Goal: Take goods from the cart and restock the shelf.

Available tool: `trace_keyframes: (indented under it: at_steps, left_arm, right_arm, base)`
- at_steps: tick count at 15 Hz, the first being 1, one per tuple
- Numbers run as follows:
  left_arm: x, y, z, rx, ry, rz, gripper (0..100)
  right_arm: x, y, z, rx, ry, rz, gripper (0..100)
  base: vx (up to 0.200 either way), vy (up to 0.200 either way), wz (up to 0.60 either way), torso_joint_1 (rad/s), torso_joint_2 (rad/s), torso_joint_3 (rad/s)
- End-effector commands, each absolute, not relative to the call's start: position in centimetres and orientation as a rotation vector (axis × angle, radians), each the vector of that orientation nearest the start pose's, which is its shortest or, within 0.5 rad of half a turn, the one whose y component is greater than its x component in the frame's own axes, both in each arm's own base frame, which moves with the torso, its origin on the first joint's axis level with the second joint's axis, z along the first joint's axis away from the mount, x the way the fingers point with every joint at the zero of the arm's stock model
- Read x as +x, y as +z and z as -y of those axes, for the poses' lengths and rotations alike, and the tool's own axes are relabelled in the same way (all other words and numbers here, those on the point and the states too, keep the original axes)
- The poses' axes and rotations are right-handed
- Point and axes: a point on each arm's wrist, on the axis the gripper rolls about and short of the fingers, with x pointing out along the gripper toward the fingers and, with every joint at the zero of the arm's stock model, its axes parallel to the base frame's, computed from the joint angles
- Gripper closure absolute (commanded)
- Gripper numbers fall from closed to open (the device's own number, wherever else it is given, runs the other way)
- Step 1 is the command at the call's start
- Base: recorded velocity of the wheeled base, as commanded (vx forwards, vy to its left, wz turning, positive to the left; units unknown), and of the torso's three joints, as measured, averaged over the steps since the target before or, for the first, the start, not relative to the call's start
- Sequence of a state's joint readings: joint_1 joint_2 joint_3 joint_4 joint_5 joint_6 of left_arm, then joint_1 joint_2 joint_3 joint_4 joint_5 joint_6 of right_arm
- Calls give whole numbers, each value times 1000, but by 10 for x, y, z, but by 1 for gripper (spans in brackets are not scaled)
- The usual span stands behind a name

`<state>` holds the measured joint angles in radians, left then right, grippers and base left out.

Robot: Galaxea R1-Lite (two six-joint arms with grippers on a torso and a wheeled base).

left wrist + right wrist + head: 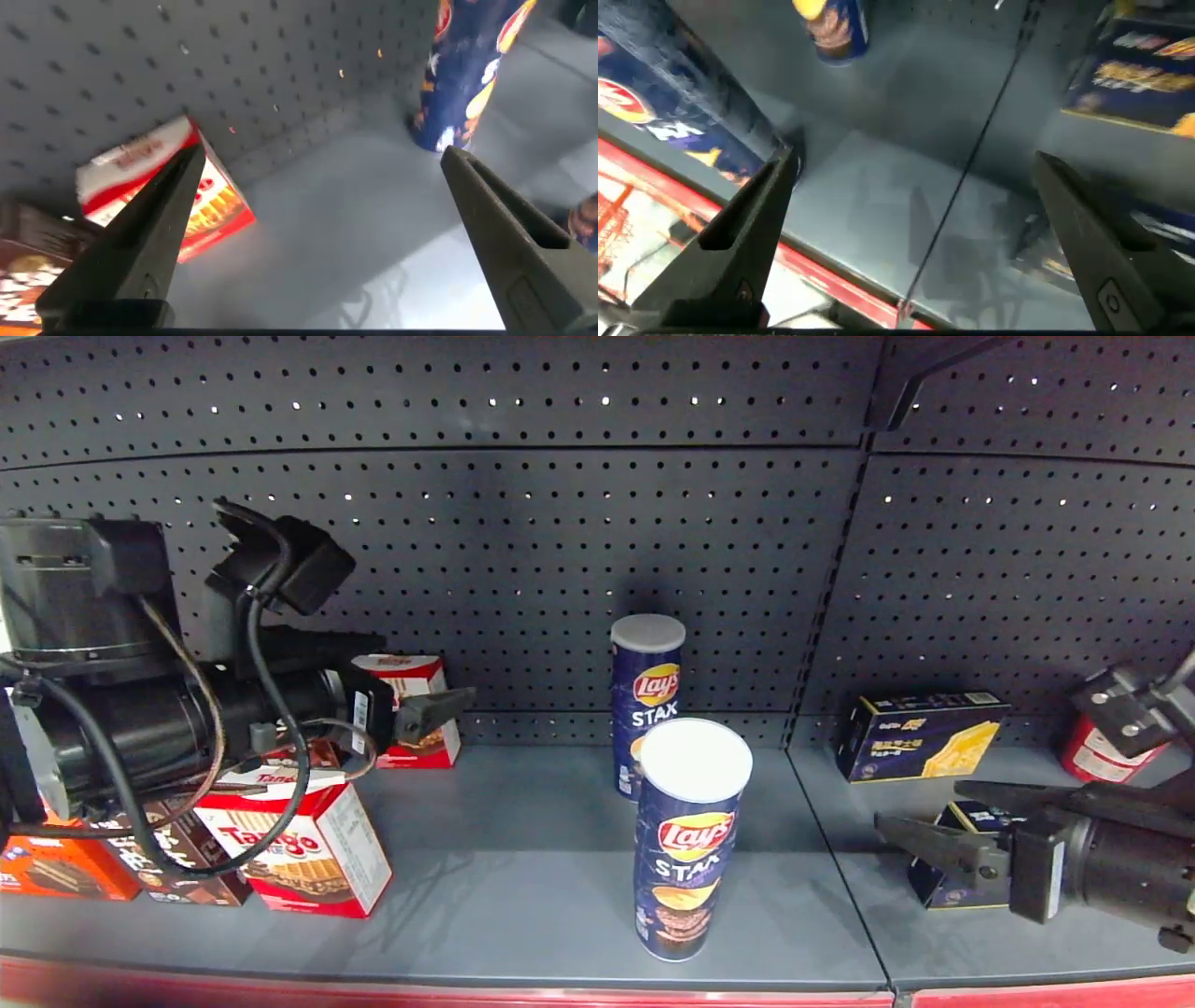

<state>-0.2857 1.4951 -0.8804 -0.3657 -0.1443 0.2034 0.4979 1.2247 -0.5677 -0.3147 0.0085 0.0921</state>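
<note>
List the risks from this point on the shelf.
1. The front chip can stands tall near the front edge of the shelf; a sideways sweep by the open right gripper could tip it off.
2. The open left gripper is close to the rear red wafer box; a careless move might knock it over.
3. If the front can falls backward, it could topple the rear chip can behind it.
</note>
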Motion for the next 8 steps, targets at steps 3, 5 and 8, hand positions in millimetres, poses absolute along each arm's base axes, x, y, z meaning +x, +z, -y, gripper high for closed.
trace_keyframes:
  at_steps: [3,5,8]
  left_arm:
    - [235,256,74,222,-372,-130,0]
    - [232,271,72,219,-320,-93,0]
    - [223,285,84,196,-366,-80,0]
  right_arm:
    - [164,186,-103,-31,539,-434,0]
    - [161,181,-113,-54,579,-456,0]
    - [161,175,-126,-79,617,-483,0]
  base:
    - [0,0,0,0,0,0]
    - [0,0,0,0,0,0]
    - [0,0,0,0,0,0]
